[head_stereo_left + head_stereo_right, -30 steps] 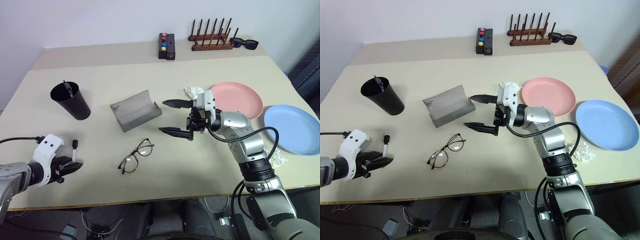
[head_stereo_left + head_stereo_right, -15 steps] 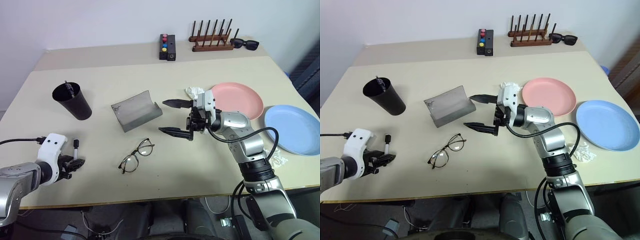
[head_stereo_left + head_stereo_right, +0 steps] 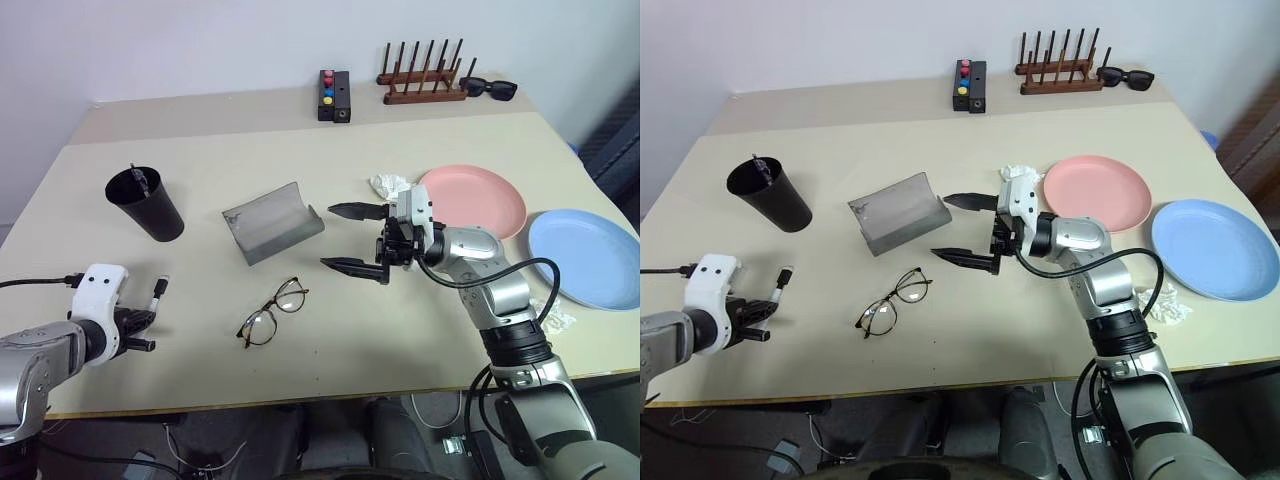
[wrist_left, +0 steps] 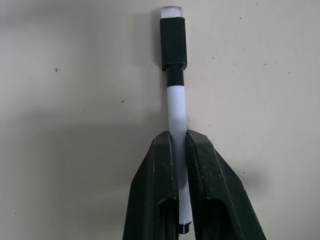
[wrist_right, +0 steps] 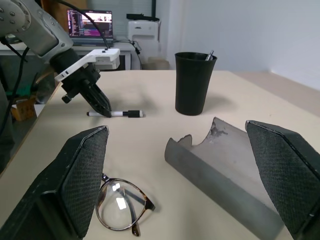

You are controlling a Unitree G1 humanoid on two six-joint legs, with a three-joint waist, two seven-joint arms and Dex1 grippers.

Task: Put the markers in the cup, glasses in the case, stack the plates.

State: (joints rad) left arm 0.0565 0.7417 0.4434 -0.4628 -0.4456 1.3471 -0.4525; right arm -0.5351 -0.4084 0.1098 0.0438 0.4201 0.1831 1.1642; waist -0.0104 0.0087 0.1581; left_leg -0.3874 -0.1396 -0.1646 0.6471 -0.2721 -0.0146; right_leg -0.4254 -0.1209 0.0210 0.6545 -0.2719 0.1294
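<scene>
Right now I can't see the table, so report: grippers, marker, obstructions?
Left gripper shut on white marker with black cap, marker lying on table. Right gripper open, hovering beside grey case. Tall black cup upright, path unobstructed.

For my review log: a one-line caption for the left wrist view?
Left gripper shut on the white marker, black cap pointing away, lying on the beige table.

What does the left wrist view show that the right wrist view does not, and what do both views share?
Left wrist view: the two black fingers shut on the white marker, seen close above the table.

Right wrist view: the black cup with a dark marker in it, the glasses, the grey case, and the right gripper standing open.

Both: the left gripper holding the white marker on the table.
</scene>
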